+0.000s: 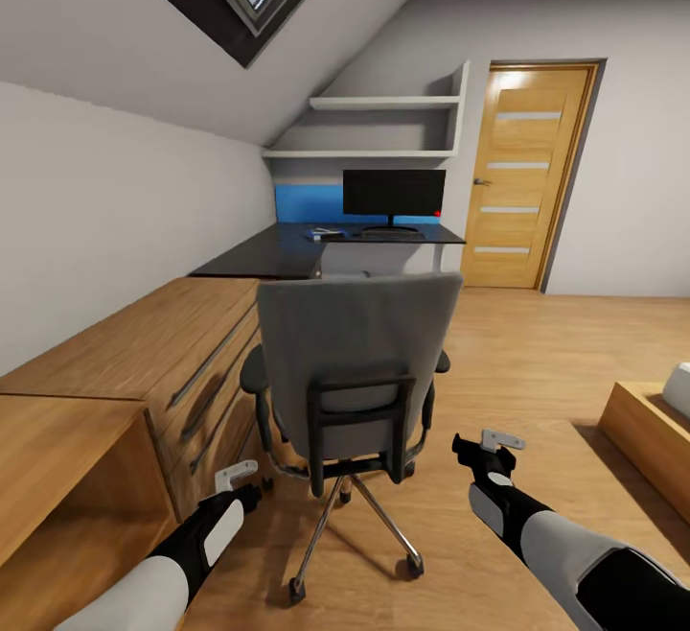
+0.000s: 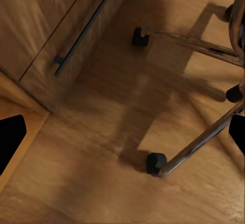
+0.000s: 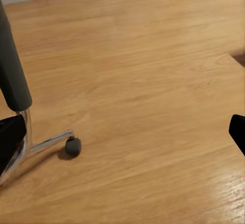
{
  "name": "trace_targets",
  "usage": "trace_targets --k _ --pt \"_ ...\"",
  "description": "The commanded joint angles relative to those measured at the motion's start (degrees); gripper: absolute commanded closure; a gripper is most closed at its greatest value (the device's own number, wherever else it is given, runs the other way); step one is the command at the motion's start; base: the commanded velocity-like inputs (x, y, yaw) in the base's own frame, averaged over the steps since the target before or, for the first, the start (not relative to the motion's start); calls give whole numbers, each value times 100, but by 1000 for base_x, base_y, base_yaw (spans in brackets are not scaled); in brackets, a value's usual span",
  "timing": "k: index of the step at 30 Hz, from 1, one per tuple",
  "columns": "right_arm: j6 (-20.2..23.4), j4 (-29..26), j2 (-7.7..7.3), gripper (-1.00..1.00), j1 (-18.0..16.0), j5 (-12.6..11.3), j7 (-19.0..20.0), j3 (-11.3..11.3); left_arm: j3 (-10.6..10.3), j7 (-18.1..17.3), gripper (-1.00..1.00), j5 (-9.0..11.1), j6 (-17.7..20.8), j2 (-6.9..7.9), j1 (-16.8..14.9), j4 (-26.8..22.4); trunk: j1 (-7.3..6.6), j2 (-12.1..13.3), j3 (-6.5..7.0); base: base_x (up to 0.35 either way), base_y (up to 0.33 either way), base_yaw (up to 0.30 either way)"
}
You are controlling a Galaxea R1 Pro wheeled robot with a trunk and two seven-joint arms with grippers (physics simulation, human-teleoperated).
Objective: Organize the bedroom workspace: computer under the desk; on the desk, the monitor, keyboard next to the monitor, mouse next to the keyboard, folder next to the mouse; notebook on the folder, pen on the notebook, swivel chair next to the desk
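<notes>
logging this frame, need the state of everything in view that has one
swivel chair: upright on the floor, back toward the camera, short of the desk
monitor: upright on the desk, screen dark
door: shut
drawers: shut
left end effector: open, empty
right end effector: open, empty

Both arms low — jaws spread, empty.
</notes>
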Motion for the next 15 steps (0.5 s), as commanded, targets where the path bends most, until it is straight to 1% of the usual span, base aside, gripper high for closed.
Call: trace_targets --k 1,10,12,15 --pt "-10 -7 -2 -100 -2 -45 -25 50 -47 48 -100 43 26 5 -1 -12 2 -2 -6 280 0 0" --pt "-20 -6 -8 -100 -2 -44 -23 48 -47 48 -100 44 26 5 -1 -9 2 -2 -6 304 0 -16" --pt "-21 -6 -9 -100 -2 -44 -23 49 -47 48 -100 44 26 5 -1 -10 2 -2 -6 313 0 -98" --pt "-23 -6 -9 -100 -2 -44 -23 49 -47 51 -100 44 24 5 -1 -9 2 -2 -1 315 0 -177"
